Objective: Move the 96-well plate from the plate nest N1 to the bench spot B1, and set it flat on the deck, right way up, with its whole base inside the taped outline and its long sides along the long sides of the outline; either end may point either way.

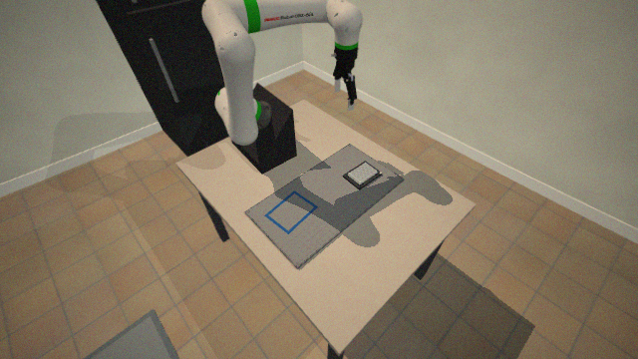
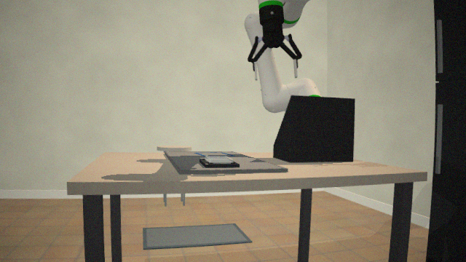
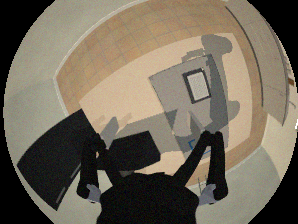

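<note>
Top, exterior and wrist views of a single white arm [image 1: 234, 65] with green joint bands, mounted on a black pedestal [image 1: 279, 142] at the back of a pale wooden worktop [image 1: 349, 279]. A grey deck [image 1: 319, 239] lies flat on the worktop. Toward its right end sits the black plate nest N1 [image 1: 352, 181], and the 96-well plate [image 1: 362, 174] rests in it, flat and right way up, its pale well face uppermost. Toward the deck's left end a blue taped outline [image 1: 290, 212] marks bench spot B1; nothing stands inside it. Nest and outline lie well apart on the deck.

The tool [image 2: 275, 73] hangs high above the worktop, pointing downward, well clear of the plate and of the deck. Its two black fingers [image 2: 255, 54] are spread to their full width and nothing lies between them: the tool is released and carries nothing. In the wrist view the fingers frame the lower edge of the field, with the plate [image 3: 196, 86] small and distant beyond them.

Behind the pedestal stands a tall black cabinet [image 1: 150, 65]. A grey mat [image 2: 196, 236] lies on the tiled floor [image 2: 328, 225] beside the table.
</note>
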`<action>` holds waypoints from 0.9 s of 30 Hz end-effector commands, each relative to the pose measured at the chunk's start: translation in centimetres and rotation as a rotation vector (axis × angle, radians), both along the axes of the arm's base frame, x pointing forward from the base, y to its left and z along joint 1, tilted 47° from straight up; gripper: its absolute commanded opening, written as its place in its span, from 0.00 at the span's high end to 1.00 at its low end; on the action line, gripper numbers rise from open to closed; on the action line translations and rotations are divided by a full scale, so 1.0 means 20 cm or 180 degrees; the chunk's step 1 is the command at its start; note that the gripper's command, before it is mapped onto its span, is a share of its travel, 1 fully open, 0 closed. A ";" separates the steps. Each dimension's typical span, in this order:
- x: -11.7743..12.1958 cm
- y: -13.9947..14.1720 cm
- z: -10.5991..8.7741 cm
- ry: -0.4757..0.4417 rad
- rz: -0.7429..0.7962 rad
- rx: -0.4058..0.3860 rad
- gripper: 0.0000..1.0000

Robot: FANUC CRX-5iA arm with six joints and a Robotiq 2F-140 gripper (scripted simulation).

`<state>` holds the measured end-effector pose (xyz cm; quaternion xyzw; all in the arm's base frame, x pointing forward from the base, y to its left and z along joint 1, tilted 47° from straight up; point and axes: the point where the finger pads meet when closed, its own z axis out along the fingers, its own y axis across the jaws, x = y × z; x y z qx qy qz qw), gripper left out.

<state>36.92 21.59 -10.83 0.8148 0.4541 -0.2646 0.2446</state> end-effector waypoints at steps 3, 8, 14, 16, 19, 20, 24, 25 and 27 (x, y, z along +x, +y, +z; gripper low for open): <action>0.00 0.00 0.00 -0.0001 0.0001 0.0001 0.00; 0.00 0.00 0.00 -0.0001 0.0001 0.0001 0.00; 0.00 0.00 0.00 -0.0001 0.0001 0.0001 0.00; 0.00 0.00 0.00 -0.0001 0.0001 0.0001 0.00; 0.04 -0.03 -0.02 -0.0141 -0.0151 -0.0049 0.00; 0.05 -0.04 -0.03 -0.0211 -0.0226 -0.0074 0.00; 0.11 -0.09 -0.06 -0.0492 -0.0528 -0.0174 0.00; 0.11 -0.09 -0.06 -0.0563 -0.0603 -0.0199 0.00; 0.14 -0.12 -0.08 -0.0704 -0.0754 -0.0248 0.00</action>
